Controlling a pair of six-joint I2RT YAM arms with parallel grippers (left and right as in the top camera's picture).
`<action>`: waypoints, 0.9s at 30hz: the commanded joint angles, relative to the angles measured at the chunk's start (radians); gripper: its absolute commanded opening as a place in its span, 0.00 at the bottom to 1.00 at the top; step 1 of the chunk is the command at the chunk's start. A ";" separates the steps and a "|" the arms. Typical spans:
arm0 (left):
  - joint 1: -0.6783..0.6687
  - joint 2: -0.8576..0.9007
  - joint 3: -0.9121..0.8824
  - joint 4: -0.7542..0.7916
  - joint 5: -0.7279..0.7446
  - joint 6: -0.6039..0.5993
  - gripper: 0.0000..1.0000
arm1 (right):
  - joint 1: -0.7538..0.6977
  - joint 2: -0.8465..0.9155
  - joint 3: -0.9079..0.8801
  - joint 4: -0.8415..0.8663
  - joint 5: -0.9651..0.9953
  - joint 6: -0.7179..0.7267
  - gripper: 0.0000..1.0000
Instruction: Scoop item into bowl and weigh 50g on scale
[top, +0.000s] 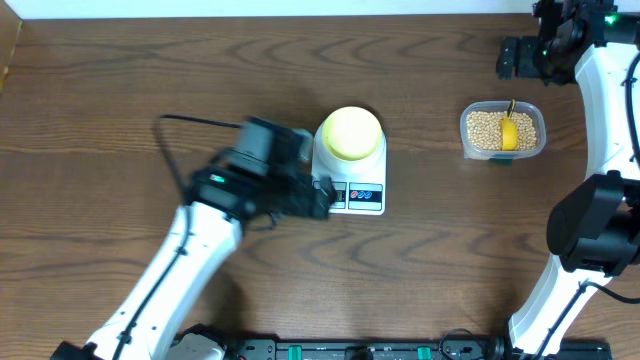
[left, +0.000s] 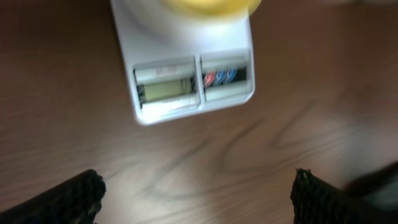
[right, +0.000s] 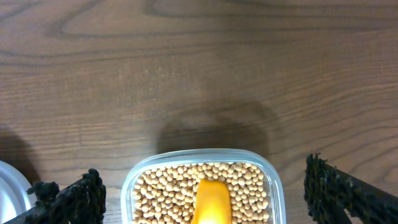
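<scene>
The beans (right: 168, 186) fill a clear tub (top: 502, 157) on the right side of the desk (top: 120, 80), with a yellow scoop (top: 510, 133) lying in them. The bowl (top: 351, 133) sits on the scale (left: 186, 43) mid-desk, well apart from the tub. It looks empty, though the view is too soft to be sure. The left hand (left: 199, 193) hovers just beside the scale's front, fingers spread wide, holding nothing. The right hand (right: 202, 180) hangs over the tub's far edge, likewise released.
</scene>
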 joint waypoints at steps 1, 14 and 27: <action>-0.145 0.071 0.005 -0.012 -0.269 0.050 0.98 | -0.001 0.004 0.014 -0.001 -0.006 -0.005 0.99; -0.248 0.228 0.006 0.100 -0.095 0.161 0.96 | -0.001 0.004 0.014 -0.001 -0.006 -0.005 0.99; -0.172 0.266 0.006 0.181 -0.184 0.380 0.98 | -0.001 0.004 0.014 -0.001 -0.006 -0.004 0.99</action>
